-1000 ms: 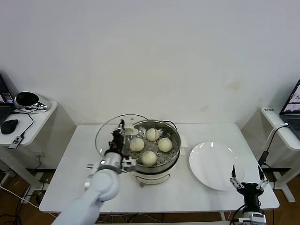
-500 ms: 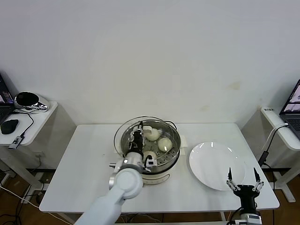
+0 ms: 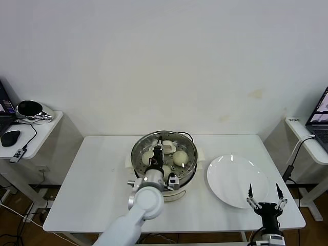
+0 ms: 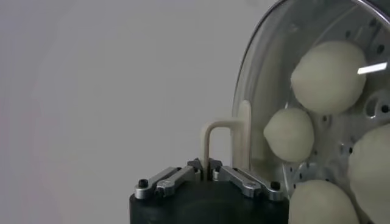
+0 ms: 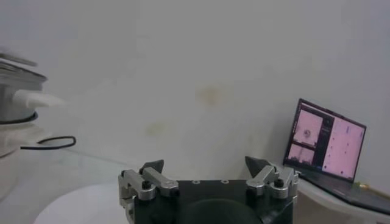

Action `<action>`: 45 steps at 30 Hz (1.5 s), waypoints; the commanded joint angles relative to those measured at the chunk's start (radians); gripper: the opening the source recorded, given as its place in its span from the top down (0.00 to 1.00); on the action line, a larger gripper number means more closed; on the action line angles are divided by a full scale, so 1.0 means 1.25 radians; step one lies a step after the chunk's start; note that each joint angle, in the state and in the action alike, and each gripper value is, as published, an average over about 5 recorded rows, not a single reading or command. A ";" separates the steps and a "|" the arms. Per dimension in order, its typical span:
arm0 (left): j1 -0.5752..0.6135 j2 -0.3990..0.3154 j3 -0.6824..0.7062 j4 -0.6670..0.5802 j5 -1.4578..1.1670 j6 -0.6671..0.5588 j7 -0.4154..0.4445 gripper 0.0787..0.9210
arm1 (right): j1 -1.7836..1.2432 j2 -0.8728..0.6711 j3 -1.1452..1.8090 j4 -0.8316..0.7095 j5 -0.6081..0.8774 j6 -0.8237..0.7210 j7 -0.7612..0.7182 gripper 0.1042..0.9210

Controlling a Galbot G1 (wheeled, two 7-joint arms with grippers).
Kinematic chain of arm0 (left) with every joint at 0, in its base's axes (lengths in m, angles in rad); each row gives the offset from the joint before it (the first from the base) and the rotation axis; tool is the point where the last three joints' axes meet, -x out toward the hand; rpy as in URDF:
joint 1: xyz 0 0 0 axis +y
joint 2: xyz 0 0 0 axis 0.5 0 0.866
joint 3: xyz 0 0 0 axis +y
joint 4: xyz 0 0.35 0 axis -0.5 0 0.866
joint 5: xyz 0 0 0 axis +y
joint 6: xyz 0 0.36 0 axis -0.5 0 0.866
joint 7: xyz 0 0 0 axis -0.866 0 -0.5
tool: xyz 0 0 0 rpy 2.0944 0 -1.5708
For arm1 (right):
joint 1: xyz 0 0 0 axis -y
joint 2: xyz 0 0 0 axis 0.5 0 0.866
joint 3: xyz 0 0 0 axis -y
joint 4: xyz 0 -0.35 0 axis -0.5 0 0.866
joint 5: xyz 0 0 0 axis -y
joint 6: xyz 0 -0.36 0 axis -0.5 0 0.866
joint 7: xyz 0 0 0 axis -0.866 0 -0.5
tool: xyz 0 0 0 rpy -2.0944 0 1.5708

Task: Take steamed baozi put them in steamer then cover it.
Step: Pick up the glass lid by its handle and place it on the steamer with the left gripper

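The steamer (image 3: 188,173) stands mid-table on its white base. Several cream-white baozi lie on its tray; several show through the glass. They also show in the left wrist view (image 4: 328,76). My left gripper (image 3: 158,154) is shut on the cream bar handle (image 4: 208,141) of the glass cover (image 3: 137,149) and holds the cover over the steamer, about centred. In the left wrist view my left gripper (image 4: 206,165) has its jaws pinched on the handle's leg. My right gripper (image 3: 265,197) is open and empty at the table's front right; it also shows in the right wrist view (image 5: 205,165).
An empty white plate (image 3: 236,180) lies to the right of the steamer, just beyond my right gripper. A side table with a mouse (image 3: 10,137) stands at the left. A laptop (image 5: 329,143) sits on a stand at the right.
My left gripper has carried the cover to the right, from beside the steamer's left to over it. The right gripper has barely moved.
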 commanded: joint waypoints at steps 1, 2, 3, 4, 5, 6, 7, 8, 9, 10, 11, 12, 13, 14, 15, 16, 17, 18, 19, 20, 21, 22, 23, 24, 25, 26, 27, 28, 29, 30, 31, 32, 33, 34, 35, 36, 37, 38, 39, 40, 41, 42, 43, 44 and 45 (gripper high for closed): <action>0.002 -0.017 0.007 0.016 0.017 -0.003 -0.003 0.93 | -0.001 0.000 -0.003 0.001 -0.001 0.000 0.000 0.12; 0.002 -0.017 0.007 0.018 0.018 -0.004 -0.003 0.93 | -0.001 0.000 -0.003 0.001 -0.002 0.000 0.000 0.12; 0.002 -0.018 0.007 0.020 0.018 -0.004 -0.004 0.93 | -0.001 0.000 -0.004 0.001 -0.002 0.000 0.000 0.12; 0.002 -0.019 0.008 0.022 0.019 -0.005 -0.004 0.93 | -0.001 0.000 -0.004 0.001 -0.002 0.000 0.000 0.12; 0.001 -0.020 0.008 0.024 0.019 -0.005 -0.004 0.93 | -0.001 0.000 -0.004 0.001 -0.001 0.000 0.000 0.12; 0.001 -0.021 0.008 0.026 0.019 -0.005 -0.005 0.93 | -0.001 0.000 -0.004 0.001 -0.001 0.000 0.000 0.12; 0.000 -0.021 0.009 0.028 0.019 -0.006 -0.005 0.93 | -0.001 0.000 -0.005 0.001 -0.001 0.000 0.000 0.12; 0.000 -0.022 0.009 0.030 0.019 -0.006 -0.005 0.93 | -0.001 0.000 -0.005 0.001 -0.001 0.000 0.000 0.12; -0.001 -0.023 0.009 0.032 0.019 -0.006 -0.005 0.93 | -0.001 0.000 -0.005 0.001 -0.001 0.000 0.000 0.12; -0.001 -0.023 0.010 0.033 0.019 -0.006 -0.005 0.93 | -0.001 0.000 -0.005 0.001 -0.001 0.000 0.000 0.12; -0.001 -0.023 0.010 0.034 0.019 -0.007 -0.005 0.93 | -0.001 0.000 -0.005 0.000 0.000 0.000 0.000 0.12; 0.000 -0.023 0.010 0.034 0.020 -0.007 -0.006 0.93 | -0.001 0.000 -0.005 0.000 0.000 0.000 0.000 0.12; 0.001 -0.023 0.010 0.034 0.020 -0.007 -0.006 0.93 | -0.001 0.000 -0.005 -0.001 0.000 0.000 0.000 0.12; 0.001 -0.023 0.010 0.034 0.021 -0.007 -0.006 0.93 | -0.001 0.000 -0.005 -0.001 0.000 0.001 0.000 0.12; 0.002 -0.023 0.010 0.033 0.022 -0.008 -0.006 0.93 | -0.001 0.000 -0.005 -0.002 0.000 0.001 0.000 0.12; 0.003 -0.024 0.009 0.033 0.022 -0.008 -0.006 0.93 | -0.001 0.000 -0.006 -0.002 0.000 0.001 0.000 0.12; 0.004 -0.024 0.009 0.032 0.021 -0.008 -0.007 0.93 | -0.001 0.000 -0.006 -0.002 0.000 0.001 0.000 0.12; 0.006 -0.024 0.007 0.031 0.021 -0.008 -0.008 0.93 | -0.001 0.000 -0.006 -0.002 0.000 0.001 0.000 0.12; 0.008 -0.025 0.006 0.028 0.019 -0.008 -0.009 0.93 | -0.001 0.000 -0.006 -0.002 0.000 0.001 -0.001 0.12; 0.010 -0.025 0.005 0.025 0.018 -0.008 -0.010 0.93 | -0.001 0.000 -0.006 -0.002 0.000 0.001 -0.001 0.12; 0.013 -0.026 0.003 0.020 0.016 -0.008 -0.012 0.93 | -0.001 0.000 -0.007 -0.002 0.000 0.001 -0.001 0.12; 0.016 -0.026 0.002 0.013 0.014 -0.008 -0.013 0.93 | -0.001 0.000 -0.007 -0.003 0.000 0.001 -0.001 0.12; 0.019 -0.025 0.000 0.006 0.012 -0.008 -0.014 0.93 | -0.001 0.000 -0.007 -0.003 0.000 0.001 -0.001 0.12; 0.022 -0.024 -0.001 -0.004 0.009 -0.007 -0.016 0.92 | -0.001 0.000 -0.008 -0.003 -0.001 0.001 -0.001 0.12; 0.026 -0.022 -0.002 -0.015 0.005 -0.007 -0.017 0.91 | -0.001 0.000 -0.008 -0.003 -0.001 0.001 -0.001 0.12; 0.032 -0.018 -0.003 -0.028 0.000 -0.006 -0.017 0.88 | -0.002 0.000 -0.009 -0.003 -0.001 0.001 -0.001 0.12; 0.040 -0.012 -0.003 -0.043 -0.006 -0.006 -0.018 0.85 | -0.002 0.000 -0.009 -0.003 -0.001 0.000 -0.001 0.12; 0.048 -0.006 -0.003 -0.058 -0.012 -0.006 -0.019 0.82 | -0.003 0.000 -0.009 -0.003 -0.001 0.000 -0.001 0.12; 0.060 0.002 -0.004 -0.076 -0.019 -0.007 -0.021 0.78 | -0.003 0.000 -0.009 -0.003 -0.001 0.000 -0.001 0.12; 0.075 0.011 -0.005 -0.094 -0.027 -0.008 -0.025 0.75 | -0.005 0.000 -0.009 -0.002 -0.001 0.000 -0.001 0.12; 0.088 0.018 -0.007 -0.111 -0.033 -0.011 -0.031 0.72 | -0.006 0.000 -0.008 -0.002 -0.001 0.000 -0.001 0.12; 0.105 0.027 -0.011 -0.130 -0.043 -0.014 -0.038 0.68 | -0.007 0.000 -0.007 -0.001 -0.001 0.001 -0.002 0.12; 0.124 0.037 -0.015 -0.153 -0.056 -0.019 -0.047 0.65 | -0.008 0.000 -0.006 0.000 -0.001 0.001 -0.002 0.12; 0.141 0.046 -0.021 -0.174 -0.072 -0.024 -0.057 0.62 | -0.009 0.000 -0.006 0.000 -0.001 0.001 -0.002 0.12; 0.161 0.057 -0.029 -0.200 -0.094 -0.032 -0.070 0.58 | -0.011 -0.001 -0.005 0.000 -0.001 0.002 -0.002 0.12; 0.183 0.069 -0.040 -0.229 -0.123 -0.040 -0.084 0.55 | -0.012 -0.001 -0.004 0.000 -0.001 0.003 -0.002 0.12; 0.203 0.079 -0.052 -0.257 -0.154 -0.047 -0.098 0.51 | -0.013 -0.001 -0.004 0.000 -0.001 0.004 -0.002 0.12; 0.226 0.090 -0.070 -0.287 -0.193 -0.056 -0.116 0.47 | -0.015 -0.001 -0.003 0.000 -0.001 0.004 -0.002 0.12; 0.253 0.104 -0.090 -0.320 -0.239 -0.065 -0.135 0.44 | -0.016 -0.001 -0.003 0.000 -0.001 0.005 -0.002 0.12; 0.278 0.117 -0.112 -0.349 -0.290 -0.074 -0.155 0.41 | -0.017 -0.001 -0.003 0.000 -0.001 0.005 -0.002 0.12; 0.307 0.129 -0.137 -0.374 -0.345 -0.088 -0.179 0.37 | -0.018 0.000 -0.003 0.000 -0.001 0.005 -0.002 0.12; 0.341 0.141 -0.163 -0.398 -0.408 -0.107 -0.207 0.34 | -0.019 0.000 -0.004 0.000 -0.001 0.005 -0.002 0.12; 0.377 0.150 -0.190 -0.415 -0.470 -0.131 -0.233 0.31 | -0.020 -0.001 -0.005 0.000 0.000 0.005 -0.003 0.12; 0.414 0.154 -0.225 -0.427 -0.536 -0.165 -0.256 0.27 | -0.021 -0.001 -0.006 0.000 0.001 0.005 -0.004 0.12; 0.454 0.154 -0.261 -0.435 -0.607 -0.207 -0.279 0.24 | -0.023 -0.001 -0.007 0.000 0.002 0.006 -0.006 0.12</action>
